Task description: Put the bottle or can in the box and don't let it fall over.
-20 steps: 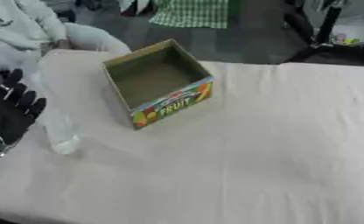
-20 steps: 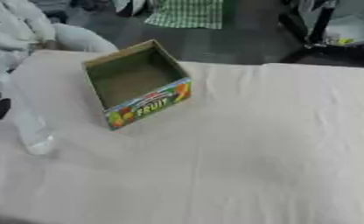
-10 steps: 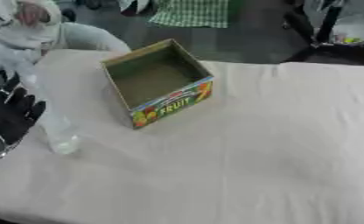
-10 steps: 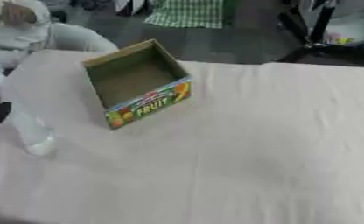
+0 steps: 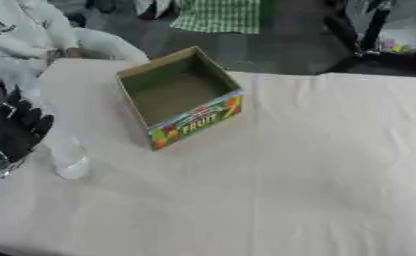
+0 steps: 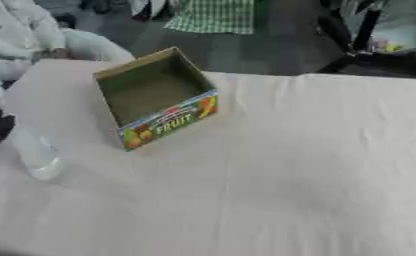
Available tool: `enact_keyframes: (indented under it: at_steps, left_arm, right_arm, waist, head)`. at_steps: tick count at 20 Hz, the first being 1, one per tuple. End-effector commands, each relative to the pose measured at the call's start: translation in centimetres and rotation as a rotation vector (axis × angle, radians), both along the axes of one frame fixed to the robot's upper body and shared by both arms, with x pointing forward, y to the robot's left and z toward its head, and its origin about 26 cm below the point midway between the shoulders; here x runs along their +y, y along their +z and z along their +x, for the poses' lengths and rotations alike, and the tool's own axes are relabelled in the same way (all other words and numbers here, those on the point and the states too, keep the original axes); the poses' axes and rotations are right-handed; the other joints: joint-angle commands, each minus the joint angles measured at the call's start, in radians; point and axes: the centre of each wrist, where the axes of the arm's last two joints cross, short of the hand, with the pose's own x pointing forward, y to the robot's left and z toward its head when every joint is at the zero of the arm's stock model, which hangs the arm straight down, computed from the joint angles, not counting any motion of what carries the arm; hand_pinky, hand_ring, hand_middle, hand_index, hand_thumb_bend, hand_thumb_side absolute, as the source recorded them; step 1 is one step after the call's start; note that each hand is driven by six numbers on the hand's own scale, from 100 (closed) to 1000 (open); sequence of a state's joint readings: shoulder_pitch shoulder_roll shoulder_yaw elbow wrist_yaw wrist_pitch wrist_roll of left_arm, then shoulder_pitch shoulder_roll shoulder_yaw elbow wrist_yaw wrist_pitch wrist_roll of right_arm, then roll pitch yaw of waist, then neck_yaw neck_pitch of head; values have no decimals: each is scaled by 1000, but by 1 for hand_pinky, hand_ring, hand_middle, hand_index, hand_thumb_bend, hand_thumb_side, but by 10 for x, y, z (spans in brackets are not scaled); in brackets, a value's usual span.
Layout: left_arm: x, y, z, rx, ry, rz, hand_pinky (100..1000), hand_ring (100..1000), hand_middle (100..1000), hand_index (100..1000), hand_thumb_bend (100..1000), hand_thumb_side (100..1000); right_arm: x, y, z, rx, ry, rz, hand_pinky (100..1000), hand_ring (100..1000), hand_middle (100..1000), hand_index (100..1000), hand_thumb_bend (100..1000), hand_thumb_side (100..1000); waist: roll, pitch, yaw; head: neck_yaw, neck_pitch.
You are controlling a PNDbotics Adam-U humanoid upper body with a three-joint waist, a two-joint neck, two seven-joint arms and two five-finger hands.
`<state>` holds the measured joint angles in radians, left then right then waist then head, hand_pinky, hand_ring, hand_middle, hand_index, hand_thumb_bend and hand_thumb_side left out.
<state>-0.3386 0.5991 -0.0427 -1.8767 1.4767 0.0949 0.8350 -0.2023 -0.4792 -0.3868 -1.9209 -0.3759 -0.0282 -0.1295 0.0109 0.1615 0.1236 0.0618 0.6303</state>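
**Clear bottle at the left edge, box open beyond it**

Surface (image 5: 316, 190): covered in a pale, lightly creased cloth, bare across its near and right parts.

Bottle (image 5: 69, 152): clear plastic, standing on the surface near the left edge, outside the box and well short of it; blurred, so its exact tilt cannot be judged.

Left hand (image 5: 15, 125): black, at the left edge just beside the bottle, fingers spread and pointing nearly level. Whether any finger touches the bottle cannot be told.

Right hand: not visible in either view.

Box (image 5: 181, 97): open-topped cardboard, green-brown inside, with a bright fruit print and the word FRUIT on its near face; it sits turned at an angle, up and right of the bottle, nothing inside.
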Motion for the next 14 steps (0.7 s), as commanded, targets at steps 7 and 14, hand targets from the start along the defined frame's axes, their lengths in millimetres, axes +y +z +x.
enact_keyframes:
  at_steps: [7,14]
  left_arm:
    - [13,13,8,-18,20,23,100,100,187,883,309,1000]
    - [12,22,8,-54,6,26,100,100,190,844,296,1000]
  right_arm:
    - [1,10,-2,-26,9,-25,868,971,1000,1000,100,691]
    - [0,10,-2,-24,8,-26,867,971,1000,1000,100,691]
  waist:
    - [1,-7,-4]
    - [0,-9,-4]
  head:
    - [2,-15]
    - [1,-13]
